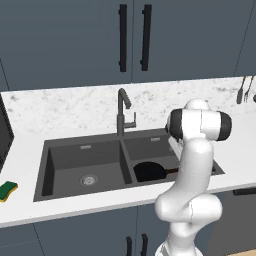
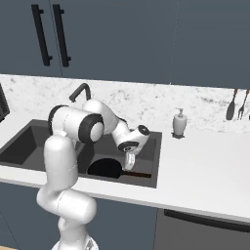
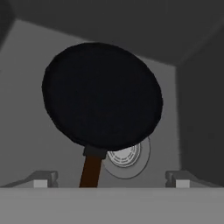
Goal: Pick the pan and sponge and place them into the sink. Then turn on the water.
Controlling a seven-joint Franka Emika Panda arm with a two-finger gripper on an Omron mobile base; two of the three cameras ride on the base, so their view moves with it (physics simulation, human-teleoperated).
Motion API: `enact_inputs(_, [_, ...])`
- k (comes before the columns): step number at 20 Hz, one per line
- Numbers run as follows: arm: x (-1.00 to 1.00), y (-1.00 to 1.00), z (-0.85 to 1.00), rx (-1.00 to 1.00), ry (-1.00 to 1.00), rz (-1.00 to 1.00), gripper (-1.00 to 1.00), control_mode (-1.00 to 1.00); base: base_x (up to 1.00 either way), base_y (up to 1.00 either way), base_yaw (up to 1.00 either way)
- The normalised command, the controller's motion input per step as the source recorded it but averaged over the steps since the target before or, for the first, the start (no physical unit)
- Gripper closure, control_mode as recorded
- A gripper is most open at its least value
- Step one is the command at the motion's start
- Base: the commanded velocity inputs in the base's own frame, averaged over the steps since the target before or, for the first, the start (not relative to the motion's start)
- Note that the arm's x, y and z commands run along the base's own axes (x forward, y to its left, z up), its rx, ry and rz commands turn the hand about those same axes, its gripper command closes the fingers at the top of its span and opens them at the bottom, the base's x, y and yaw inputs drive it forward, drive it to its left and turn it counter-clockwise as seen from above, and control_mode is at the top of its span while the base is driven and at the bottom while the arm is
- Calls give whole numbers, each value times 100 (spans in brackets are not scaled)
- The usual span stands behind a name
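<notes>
The small round black frying pan (image 3: 101, 95) with its thin dark brown handle (image 3: 90, 171) lies on the floor of the right basin of the wide dark grey double-basin sink (image 1: 65, 150), partly covering the round metal drain (image 3: 127, 157) of that basin. The two-finger gripper (image 2: 129, 161) hangs just above the handle end of the pan, pointing down into the basin; its fingertips (image 3: 41, 179) stand wide apart, one to each side of the handle, and hold nothing. The small green-and-yellow rectangular sponge (image 1: 7, 190) rests on the white marbled worktop (image 1: 75, 105) well to the left of the sink, apart from the gripper. The tall dark grey angular faucet (image 1: 122, 112) stands behind the central divider. A white soap dispenser (image 2: 179, 122) stands on the worktop to the right of the sink.
</notes>
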Motion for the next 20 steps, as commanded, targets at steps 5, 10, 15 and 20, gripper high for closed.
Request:
enact_inputs(5, [-2, 6, 100, -2, 0, 6, -100, -100, 0, 0, 0])
enact_inputs(10, [-28, 3, 89, -1, 3, 5, -100, -100, 0, 0, 0])
enact_inputs(15, [-78, 34, 34, -6, -6, 1, -100, -100, 0, 0, 0])
enact_inputs(20, [-81, 51, 32, -4, -16, -2, -100, -100, 0, 0, 0])
